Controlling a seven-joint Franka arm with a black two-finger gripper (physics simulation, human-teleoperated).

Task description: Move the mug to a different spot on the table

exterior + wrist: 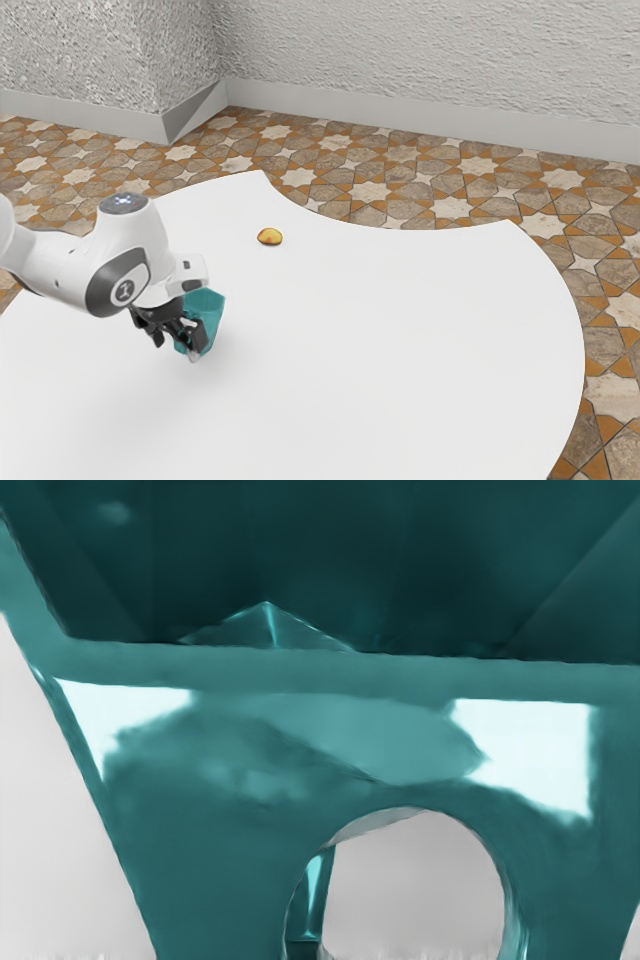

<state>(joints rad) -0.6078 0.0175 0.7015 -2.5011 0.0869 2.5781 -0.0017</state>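
One teal mug (pixel 207 315) is at the frame's lower left, tilted, directly at the gripper (pixel 177 340), whose fingers appear clamped on its near wall. Bare white table (pixel 400 330) lies to the right.

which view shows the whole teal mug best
The exterior view: it shows the mug nearly whole against the white table, with the gripper at its side. The wrist view sits very close, showing part of its teal wall and the arch of its handle.
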